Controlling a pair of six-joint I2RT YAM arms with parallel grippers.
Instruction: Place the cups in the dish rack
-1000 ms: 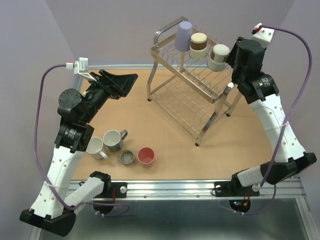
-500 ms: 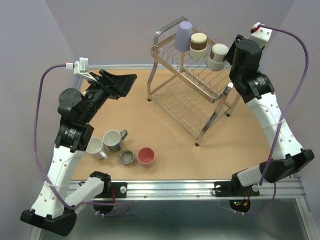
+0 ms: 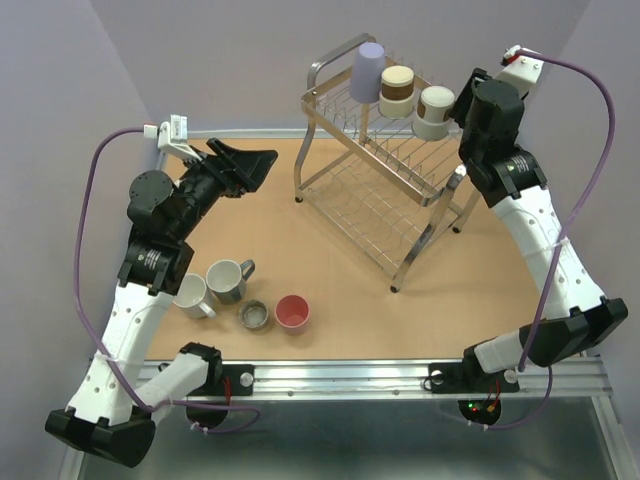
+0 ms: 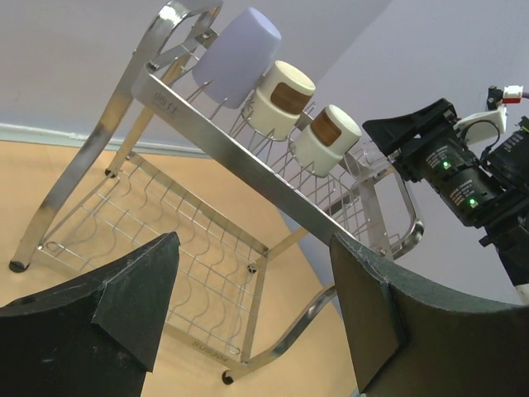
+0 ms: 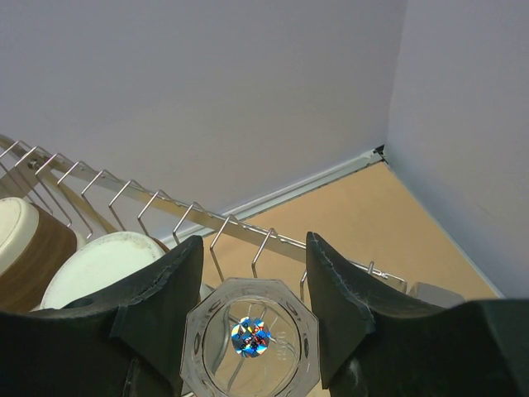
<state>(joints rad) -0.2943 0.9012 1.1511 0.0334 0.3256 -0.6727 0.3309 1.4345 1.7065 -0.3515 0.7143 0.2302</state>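
The dish rack [image 3: 385, 185] stands at the back right. Its top tier holds a lavender cup [image 3: 367, 70] and two cream-and-brown cups [image 3: 397, 90] [image 3: 435, 110], all upside down; they also show in the left wrist view [image 4: 240, 54]. My right gripper [image 5: 254, 240] is at the top tier's right end, closed round a clear glass cup [image 5: 250, 339] that sits upside down on the tines. My left gripper [image 4: 252, 273] is open and empty, raised left of the rack [image 4: 248, 174]. A white mug [image 3: 190, 295], a grey mug [image 3: 226, 280], a small metal cup [image 3: 254, 316] and a pink cup [image 3: 292, 312] stand at the front left.
The rack's lower tier [image 3: 365, 215] holds nothing. A purple wall closes the back and the right side, and a corner of it shows in the right wrist view [image 5: 380, 149]. The table's metal front rail [image 3: 350, 375] runs between the arm bases.
My left arm has shifted a little to the right. My right gripper has edged slightly left at the rack's top tier. The right cream-and-brown cup has shifted slightly left; the other standing cups have not moved.
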